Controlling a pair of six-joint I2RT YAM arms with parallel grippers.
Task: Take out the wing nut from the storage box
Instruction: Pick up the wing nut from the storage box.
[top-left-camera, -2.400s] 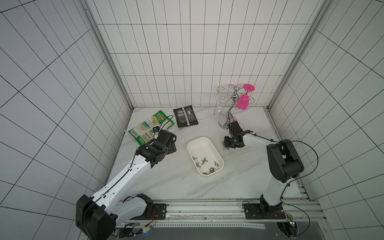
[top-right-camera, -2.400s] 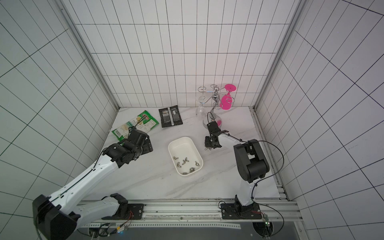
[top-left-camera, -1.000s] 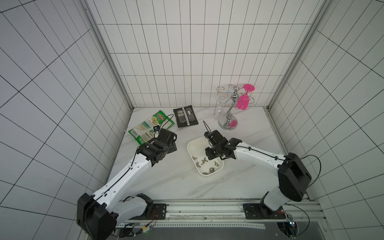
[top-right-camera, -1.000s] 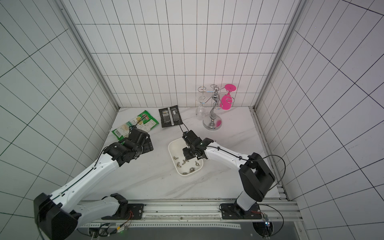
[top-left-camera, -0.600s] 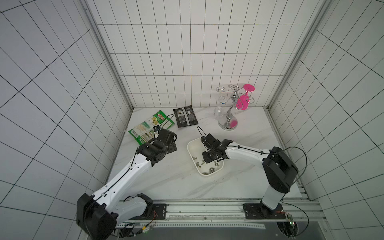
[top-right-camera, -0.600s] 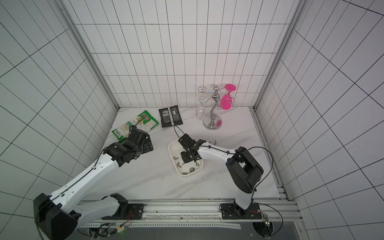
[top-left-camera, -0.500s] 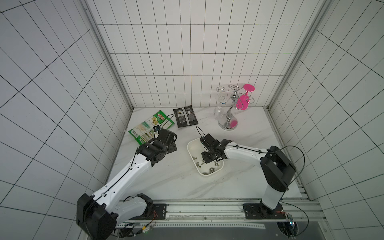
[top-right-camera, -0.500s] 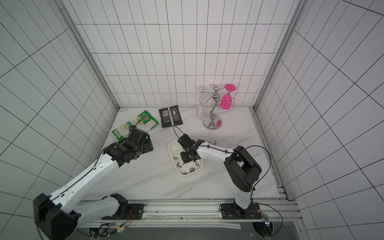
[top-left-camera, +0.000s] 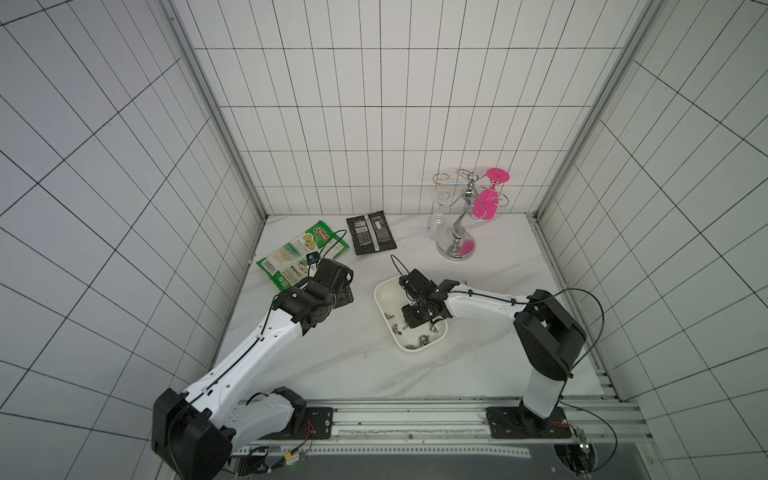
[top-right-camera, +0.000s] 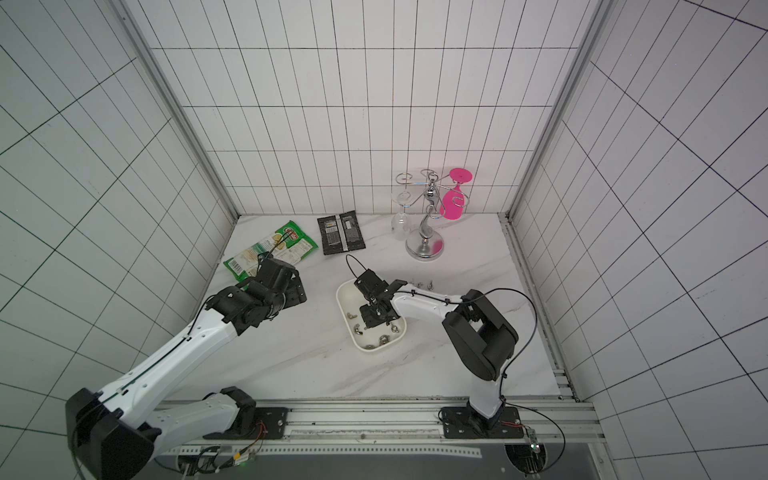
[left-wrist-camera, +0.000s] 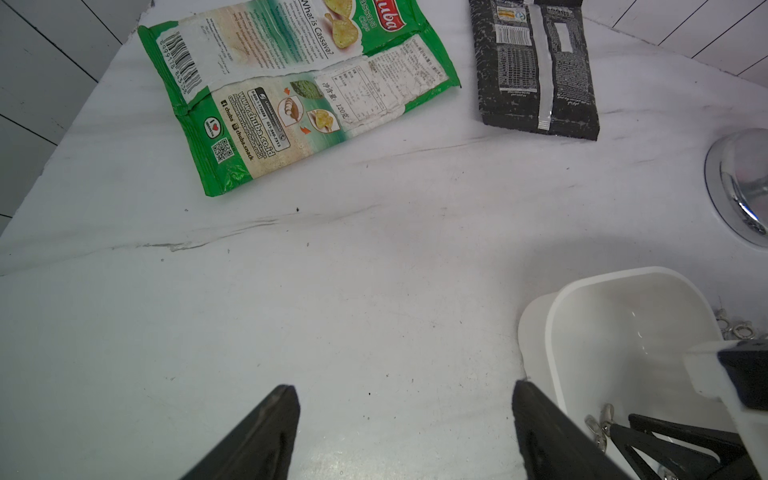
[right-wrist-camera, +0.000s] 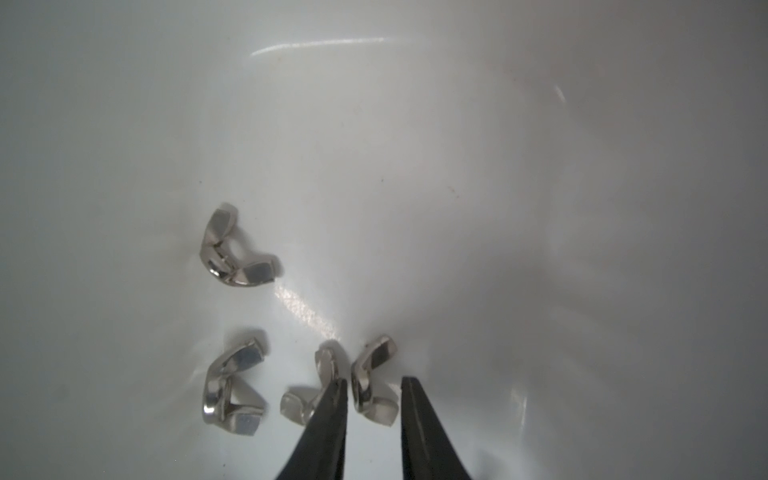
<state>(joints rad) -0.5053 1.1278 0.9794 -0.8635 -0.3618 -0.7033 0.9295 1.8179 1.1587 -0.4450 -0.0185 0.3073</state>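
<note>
**Wing nut** (right-wrist-camera: 372, 384): small, shiny metal. Lies on floor of storage box (top-left-camera: 380, 291), near half. Neighbour nut (right-wrist-camera: 311, 390) just beside it, two others apart.
**Box:** mid-table, between arms.
**Right gripper** (right-wrist-camera: 373, 399): down inside box, jaws narrowly spread, straddling wing nut, no pinch visible.
**Handling:** close squarely on nut body, keep fingertip off neighbour, lift straight up over wall. Smooth wings judged liable to twist out.
**Left gripper** (left-wrist-camera: 405, 399): spread wide, empty, over bare table left of box.
**Beyond:** green snack packet (top-left-camera: 301, 257) far left, black packet (top-left-camera: 372, 237) far centre, glass rack (top-left-camera: 457, 232) far right.
</note>
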